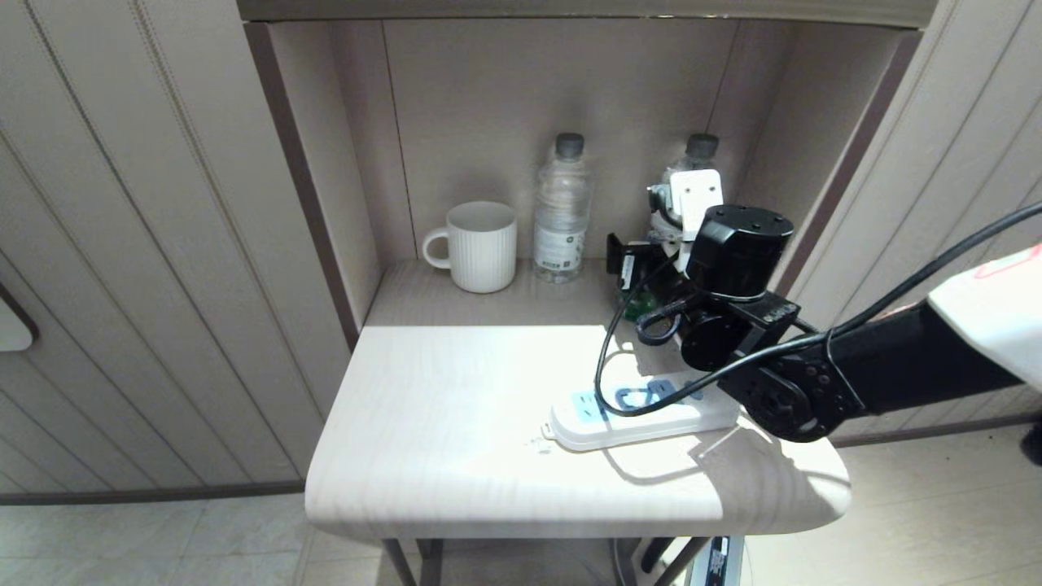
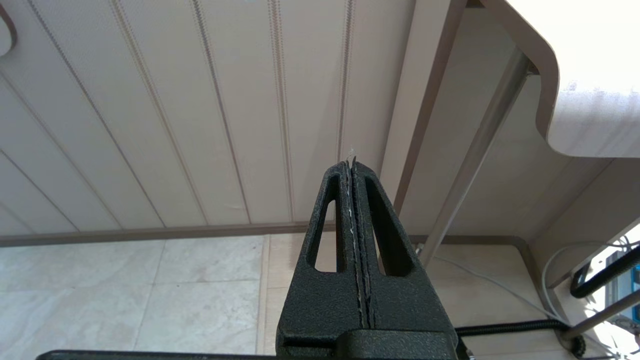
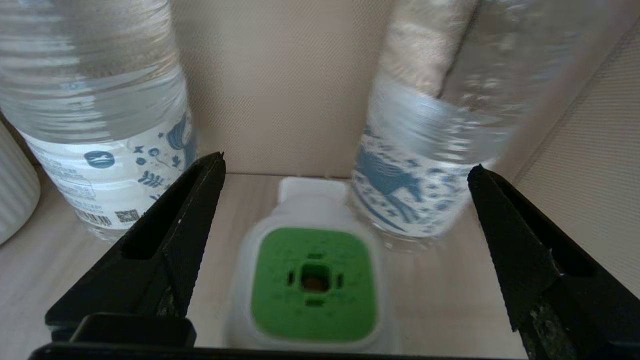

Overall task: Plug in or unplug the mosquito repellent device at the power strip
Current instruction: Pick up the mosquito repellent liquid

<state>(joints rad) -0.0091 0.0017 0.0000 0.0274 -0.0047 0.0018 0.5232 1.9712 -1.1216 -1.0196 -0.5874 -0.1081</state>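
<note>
Right wrist view best shows mosquito repellent device (image 3: 314, 285) green face.

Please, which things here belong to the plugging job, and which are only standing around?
For the job:
- mosquito repellent device, between the open right claw's fingers
- power strip, near the table's front

Just standing there:
- two water bottles
- white mug
- left claw, shut, parked low beside the table

The power strip (image 1: 643, 415) lies on the surface (image 1: 456, 439). Behind it stand a cup (image 1: 480, 244) and two bottles (image 1: 562, 212), with the mosquito repellent device (image 3: 312, 285) between the bottles.
</note>
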